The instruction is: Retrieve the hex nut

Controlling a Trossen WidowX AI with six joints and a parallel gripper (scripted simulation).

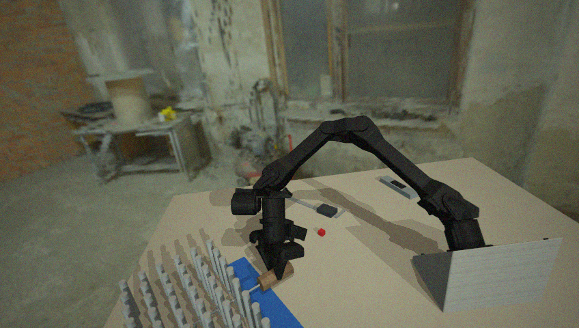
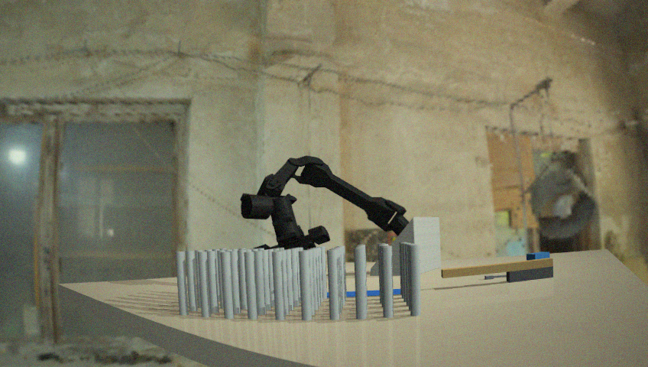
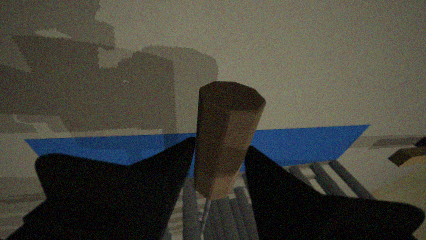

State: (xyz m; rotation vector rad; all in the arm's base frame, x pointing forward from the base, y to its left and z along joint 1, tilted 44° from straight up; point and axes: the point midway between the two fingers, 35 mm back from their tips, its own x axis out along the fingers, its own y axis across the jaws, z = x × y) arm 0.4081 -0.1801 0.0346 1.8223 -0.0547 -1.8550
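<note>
My gripper (image 1: 278, 272) (image 3: 220, 146) is shut on the brown wooden handle (image 1: 266, 281) (image 3: 227, 132) of a tool, low over the blue taped strip (image 1: 280, 309) (image 2: 374, 293) (image 3: 300, 146) and its table-side edge. The tool's thin metal shaft (image 1: 253, 288) (image 3: 205, 215) runs from the handle across the strip and in among the spacers; its far end is hidden. The grey metal spacers (image 1: 246, 305) (image 2: 306, 286) (image 3: 190, 212) stand upright in rows. In the exterior view they hide my fingertips. I cannot make out the hex nut in any view.
A red cube (image 1: 321, 232) and a black-handled tool (image 1: 327, 210) lie behind the gripper. A grey bar (image 1: 397, 184) lies near the arm's base, beside a pale panel (image 1: 503, 276) (image 2: 426, 245). A wooden bar (image 2: 495, 267), a dark block (image 2: 529, 274) and a blue block (image 2: 537, 255) are right of the field.
</note>
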